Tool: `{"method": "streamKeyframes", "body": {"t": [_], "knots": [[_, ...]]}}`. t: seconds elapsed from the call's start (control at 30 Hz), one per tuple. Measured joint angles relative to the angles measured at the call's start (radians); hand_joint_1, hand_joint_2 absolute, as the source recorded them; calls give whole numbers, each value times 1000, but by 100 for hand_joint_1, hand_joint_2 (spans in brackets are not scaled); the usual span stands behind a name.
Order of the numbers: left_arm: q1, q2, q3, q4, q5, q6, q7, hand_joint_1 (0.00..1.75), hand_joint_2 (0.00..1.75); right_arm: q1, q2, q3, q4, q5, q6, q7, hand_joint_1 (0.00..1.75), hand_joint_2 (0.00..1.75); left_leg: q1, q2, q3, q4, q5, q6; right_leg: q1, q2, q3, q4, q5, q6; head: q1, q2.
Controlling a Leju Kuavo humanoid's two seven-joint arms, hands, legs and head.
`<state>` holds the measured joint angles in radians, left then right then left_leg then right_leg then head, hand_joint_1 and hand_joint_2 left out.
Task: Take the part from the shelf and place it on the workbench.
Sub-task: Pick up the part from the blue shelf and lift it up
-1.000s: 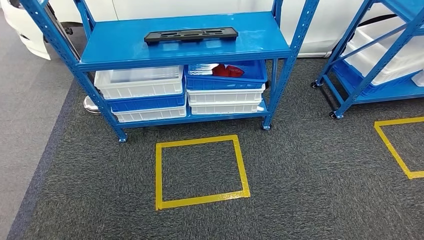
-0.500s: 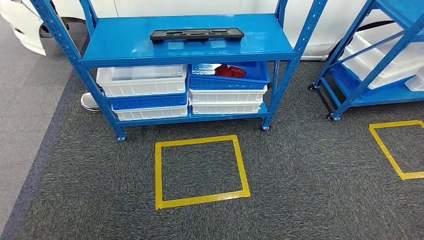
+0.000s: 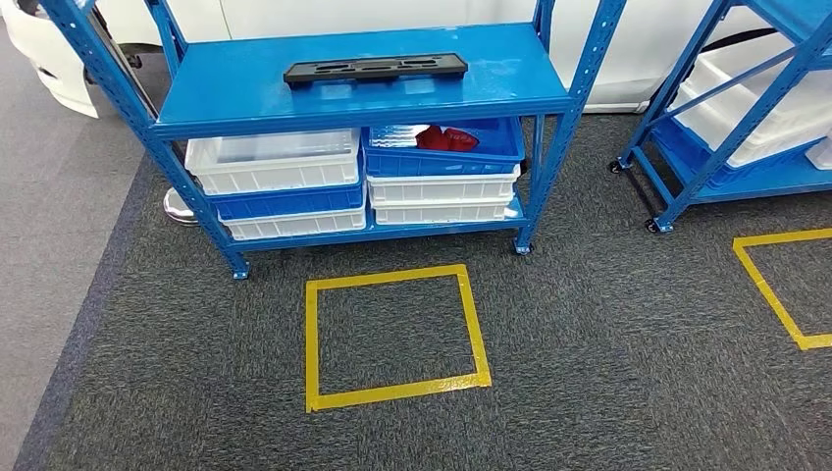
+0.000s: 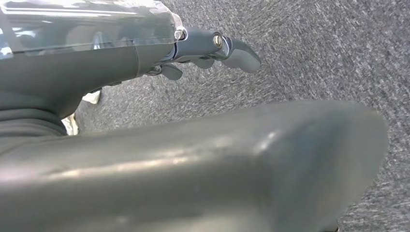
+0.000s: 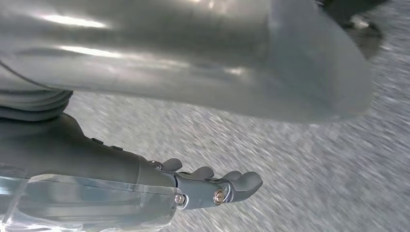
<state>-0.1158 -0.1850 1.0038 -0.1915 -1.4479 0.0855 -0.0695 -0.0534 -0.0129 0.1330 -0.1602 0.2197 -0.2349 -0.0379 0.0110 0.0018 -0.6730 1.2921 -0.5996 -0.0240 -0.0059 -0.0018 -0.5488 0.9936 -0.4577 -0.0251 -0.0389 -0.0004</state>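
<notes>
A long flat black part (image 3: 375,69) lies on the top board of a blue shelf (image 3: 245,103) ahead of me in the head view, about midway between the board's front and far edges. Both arms hang down at my sides. In the left wrist view my left hand (image 4: 208,48) hangs over dark carpet, its fingers stretched out and holding nothing. My right hand (image 5: 212,186), in the right wrist view, hangs the same way over the carpet, also empty.
Under the top board stand stacked white bins (image 3: 273,160) and a blue bin (image 3: 491,147) with red pieces (image 3: 446,138). A yellow taped square (image 3: 312,343) marks the carpet before the shelf. A second blue shelf (image 3: 746,118) and another taped square (image 3: 775,294) are at the right.
The whole head picture shifted slightly half a second ago and has come back, so the camera swayed. The part and the shelf have not moved.
</notes>
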Motion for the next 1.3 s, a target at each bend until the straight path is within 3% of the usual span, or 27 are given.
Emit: {"method": "streamKeyframes", "body": {"t": [0.03, 0.1, 0.17, 0.27, 0.33, 0.37, 0.43, 0.47, 0.5, 0.53, 0.57, 0.63, 0.67, 0.7, 0.83, 0.9, 0.97, 1.03, 1.07, 1.17, 1.2, 1.3], "knots": [[-2, 0, -2, 0, -3, -1, 3, 0, 0, 0, -4, -2, 0, 3, -10, -18, 0, 0, 1, 0, 6, -12, 18, -1, 0, 1, 1, 2, -1, 1, 0, 0], [-8, 0, -6, 0, -8, -2, 7, 0, 0, -2, -15, -4, -1, 14, -27, -40, 0, 0, 3, 0, 66, -136, 88, 1, -1, 2, 3, 6, -5, 7, 0, 0], [-17, 0, -9, 0, -6, -2, 8, 0, 0, -8, -31, -4, -2, 28, -40, -52, 0, 0, 3, 0, 117, -251, 126, 8, 2, 3, 1, 15, -10, 17, 0, 0], [-21, 0, -10, 0, 4, 1, 9, 0, 0, -28, -60, -2, -6, 66, -58, -71, 0, 0, -1, -2, 124, -277, 129, 28, 4, 4, -5, 17, -8, 34, 0, 0], [-20, 1, -9, 0, 15, 2, 5, 0, 0, -50, -79, 5, -12, 109, -77, -91, 0, 0, -1, -1, 123, -282, 135, 41, 0, 3, -14, 36, -23, 45, 0, 0], [-20, 2, -7, 0, 20, 2, 3, 0, 0, -68, -90, 13, -17, 135, -88, -102, 0, 0, 1, 1, 123, -284, 138, 47, -2, 3, -31, 73, -47, 50, 0, 0], [-17, 4, -3, 0, 29, 2, 0, 0, 0, -112, -111, 32, -29, 186, -106, -127, 0, 0, -1, 5, 119, -284, 141, 52, -4, 2, -92, 203, -113, 58, 0, 0], [-14, 4, 0, 0, 32, 2, -2, 0, 0, -136, -121, 41, -36, 210, -114, -143, 0, 0, -2, 7, 118, -284, 142, 52, -5, 2, -124, 270, -136, 59, 0, 0], [-10, 5, 3, 0, 35, 2, -4, 0, 0, -159, -130, 50, -44, 234, -121, -163, 0, 0, -3, 8, 118, -283, 142, 53, -5, 2, -143, 310, -142, 60, 0, 0], [-6, 5, 5, 0, 38, 2, -7, 0, 0, -184, -139, 58, -53, 260, -127, -185, 0, 0, -3, 8, 119, -283, 142, 53, -6, 2, -143, 308, -125, 58, 0, 0], [-4, 5, 8, 0, 41, 2, -9, 0, 0, -209, -148, 65, -63, 285, -130, -208, 0, 0, -4, 7, 120, -282, 142, 53, -6, 2, -125, 266, -92, 55, 0, 0], [-4, 6, 10, 0, 44, 4, -12, 0, 0, -263, -167, 74, -83, 322, -128, -237, 0, 0, -6, 6, 121, -281, 142, 51, -3, 3, -59, 123, -18, 43, 0, 0], [-4, 6, 12, 0, 45, 4, -12, 0, 0, -287, -176, 77, -91, 333, -127, -246, 0, 0, -8, 5, 120, -280, 142, 49, 0, 3, -36, 66, 1, 38, 0, 0], [-5, 6, 13, 0, 45, 4, -13, 0, 0, -307, -182, 80, -98, 340, -128, -253, 0, 0, -9, 4, 117, -280, 143, 45, 3, 2, -23, 33, 7, 34, 0, 0], [0, 7, 20, 0, 53, 7, -20, 0, 0, -347, -193, 84, -139, 386, -149, -344, 0, 0, -8, 1, 105, -270, 137, 24, 2, -1, -20, 8, 11, 19, 0, 0], [-1, 9, 27, 0, 58, 9, -27, 0, 0, -366, -195, 84, -183, 431, -154, -407, 0, 0, -7, -1, 70, -193, 92, 15, -3, -1, -18, -1, 17, 9, 0, 0], [-2, 11, 32, 0, 64, 8, -31, 0, 0, -384, -195, 85, -253, 493, -159, -443, 0, 0, -5, -1, 9, -67, 38, 8, -2, 2, -18, 0, 17, 4, 0, 0], [-1, 12, 37, 0, 67, 6, -33, 0, 0, -391, -195, 87, -340, 562, -159, -442, 0, 0, -3, -1, -21, -13, 38, 4, 0, 2, -17, 3, 15, 3, 0, 0], [0, 13, 39, 0, 69, 5, -34, 0, 0, -390, -195, 89, -390, 598, -155, -428, 0, 0, -2, -1, -11, -40, 64, 4, 0, 2, -17, 5, 14, 4, 0, 0], [1, 14, 43, 0, 72, 4, -39, 0, 0, -382, -195, 97, -543, 709, -149, -379, 0, 0, -2, 0, 70, -222, 151, 12, 3, 1, -19, 16, 6, 13, 0, 0], [2, 15, 45, 0, 72, 4, -41, 0, 0, -377, -195, 100, -592, 745, -150, -364, 0, 0, -3, 0, 85, -257, 160, 16, 5, 1, -23, 19, 5, 18, 0, 0], [9, 15, 50, 0, 72, 2, -44, 0, 0, -346, -196, 112, -727, 848, -153, -323, 0, 0, -3, -2, 87, -274, 160, 30, 7, 0, -29, 21, 4, 32, 0, 0]]}}
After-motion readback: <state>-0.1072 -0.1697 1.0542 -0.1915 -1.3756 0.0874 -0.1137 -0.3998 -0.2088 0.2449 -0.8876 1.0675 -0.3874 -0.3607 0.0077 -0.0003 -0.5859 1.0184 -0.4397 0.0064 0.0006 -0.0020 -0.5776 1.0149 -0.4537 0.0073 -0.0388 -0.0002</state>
